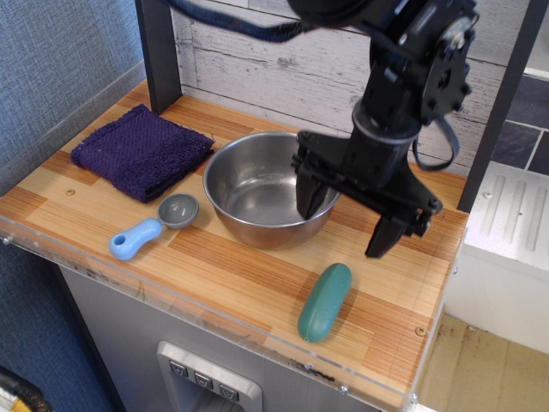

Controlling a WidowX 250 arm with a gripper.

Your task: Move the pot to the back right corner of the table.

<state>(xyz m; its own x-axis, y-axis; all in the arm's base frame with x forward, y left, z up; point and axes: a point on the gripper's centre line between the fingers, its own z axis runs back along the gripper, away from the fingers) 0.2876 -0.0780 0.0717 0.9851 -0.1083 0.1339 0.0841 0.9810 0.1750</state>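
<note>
The pot (257, 184), a wide shiny steel bowl without handles, stands near the middle of the wood-plank table (223, 275). My gripper (346, 221) is open and empty, raised over the pot's right rim. Its left finger (309, 197) hangs just inside or at the right rim. Its right finger (383, 233) hangs over bare table to the pot's right. The arm hides part of the pot's far right rim.
A folded purple towel (141, 150) lies at the back left. A grey-and-blue scoop (154, 225) lies left of the pot. A green oblong object (326, 301) lies near the front right edge. A white plank wall (274, 51) stands behind.
</note>
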